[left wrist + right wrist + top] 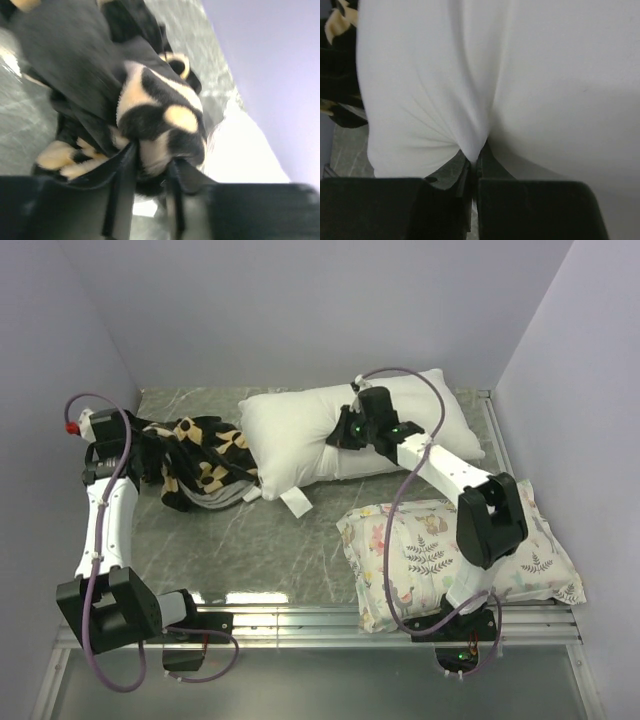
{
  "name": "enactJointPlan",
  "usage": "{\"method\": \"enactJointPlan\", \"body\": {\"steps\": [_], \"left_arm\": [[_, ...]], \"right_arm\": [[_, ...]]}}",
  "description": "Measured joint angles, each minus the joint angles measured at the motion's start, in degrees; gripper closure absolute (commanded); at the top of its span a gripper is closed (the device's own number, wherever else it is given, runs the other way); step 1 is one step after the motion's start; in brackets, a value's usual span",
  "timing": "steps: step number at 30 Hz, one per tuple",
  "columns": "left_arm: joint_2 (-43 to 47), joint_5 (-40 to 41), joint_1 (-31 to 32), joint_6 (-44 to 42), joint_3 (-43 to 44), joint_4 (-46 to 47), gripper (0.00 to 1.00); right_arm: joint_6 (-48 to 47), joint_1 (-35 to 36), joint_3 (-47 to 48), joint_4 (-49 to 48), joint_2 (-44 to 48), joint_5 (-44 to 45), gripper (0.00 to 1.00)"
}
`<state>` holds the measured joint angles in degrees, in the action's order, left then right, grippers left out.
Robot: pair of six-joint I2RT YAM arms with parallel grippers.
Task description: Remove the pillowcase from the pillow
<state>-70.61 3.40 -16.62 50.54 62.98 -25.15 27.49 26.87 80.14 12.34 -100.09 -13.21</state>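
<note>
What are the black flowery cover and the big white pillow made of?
The cover looks like soft, thin printed cloth, matte black with tan flowers: it crumples into loose folds. The pillow looks like smooth white woven cloth, maybe cotton, over squashy stuffing: it is plump and puckers into fine creases where pinched. Exact fibres cannot be told.

Left tool [150, 167] and right tool [475, 162] both clamped tight.

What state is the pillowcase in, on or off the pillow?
Almost off: the pillowcase lies bunched at the left end of the bare white pillow; whether it is fully free, cannot tell.
</note>
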Motion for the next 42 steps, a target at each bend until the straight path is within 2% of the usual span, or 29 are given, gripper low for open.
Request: {"method": "enactJointPlan", "body": {"steps": [2, 7, 8, 9, 10, 13, 16, 20, 21, 25, 30, 38, 42], "left_arm": [[0.9, -1.2, 0.7, -0.7, -1.9, 0.8, 0.53], [2.9, -2.8, 0.9, -3.4, -4.6, 0.8, 0.42], [3.1, -3.1, 0.9, -4.1, -4.6, 0.9, 0.22], [3.2, -3.3, 1.0, -5.1, -4.6, 0.9, 0.15], [3.3, -3.6, 1.0, -5.7, -4.6, 0.9, 0.14], [3.5, -3.5, 2.2, -8.7, -3.8, 0.0, 0.13], [4.8, -3.0, 5.8, -11.6, -2.7, -0.9, 0.12], [8.8, -1.2, 12.7, -14.9, -1.7, -1.8, 0.11], [10.0, -0.9, 14.6, -15.5, -1.7, -1.9, 0.11], [14.1, 1.0, 21.6, -17.4, -1.7, -2.1, 0.11], [17.6, 2.3, 28.4, -20.0, -2.6, -2.6, 0.11], [25.1, 2.3, 29.4, -23.8, -10.1, -2.7, 0.1], [26.8, 2.0, 29.4, -24.6, -12.6, -3.3, 0.09]], "right_arm": [[0.4, 0.7, -1.2, -1.4, -1.7, 0.0, 1.0], [0.6, 2.3, -1.4, -4.4, -2.4, 0.6, 0.93], [0.6, 2.5, -1.3, -4.8, -2.4, 0.7, 0.89], [0.6, 2.6, -1.3, -4.8, -2.4, 1.0, 0.86], [0.6, 2.6, -1.3, -4.8, -2.3, 1.1, 0.82], [0.5, 2.7, -1.3, -4.5, -1.6, 1.6, 0.55], [0.2, 2.8, -1.3, -3.5, 0.6, 2.2, 0.37], [-0.2, 2.9, -1.4, -2.1, 6.6, 3.5, 0.26], [-0.3, 2.9, -1.4, -1.9, 8.6, 3.8, 0.11], [-1.3, 2.9, -3.4, -1.6, 17.9, 5.2, 0.09], [-1.8, 2.9, -11.0, -2.1, 30.8, 6.5, 0.09], [-1.3, 2.9, -31.0, -1.9, 48.3, 11.2, 0.06], [-0.9, 2.9, -37.1, -1.1, 53.5, 14.3, 0.04]]}}
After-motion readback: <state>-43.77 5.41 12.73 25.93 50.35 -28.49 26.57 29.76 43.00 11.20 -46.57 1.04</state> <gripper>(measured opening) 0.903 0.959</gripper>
